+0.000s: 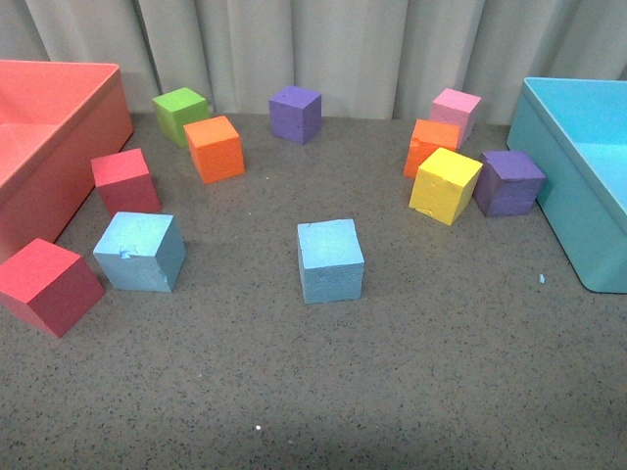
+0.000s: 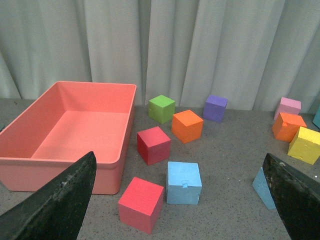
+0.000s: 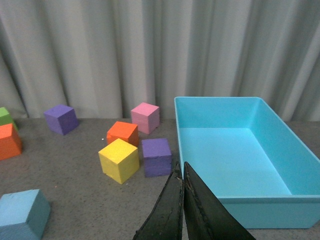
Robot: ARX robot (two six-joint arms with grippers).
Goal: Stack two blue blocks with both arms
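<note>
On the grey table (image 1: 323, 392), the two blue blocks sit apart on their own, with only bare tabletop between them. The nicked blue block (image 1: 140, 251) is toward the left and the second blue block (image 1: 330, 259) is near the middle. Red cubes (image 1: 49, 286) flank the nicked one: one just beside it at the front left, the other (image 1: 125, 181) close behind. Farther back stand a green cube (image 1: 180, 113), an orange cube (image 1: 215, 148) and a purple cube (image 1: 295, 114). At the right is a tight group of pink (image 1: 456, 113), orange (image 1: 431, 145), yellow (image 1: 446, 184) and purple (image 1: 508, 182) cubes. That makes eleven cubes: two each of blue, red, orange and purple, and one each of green, yellow and pink. A coral bin (image 1: 59, 127) lies at the left edge and a turquoise bin (image 1: 578, 186) at the right.

The front view shows neither arm. The left wrist view shows the left gripper (image 2: 180, 157) spread wide and empty above the nicked block, with one finger (image 2: 295, 200) hiding part of the second block. The right wrist view shows the right gripper (image 3: 181, 167) pressed together on nothing, near the turquoise bin.
</note>
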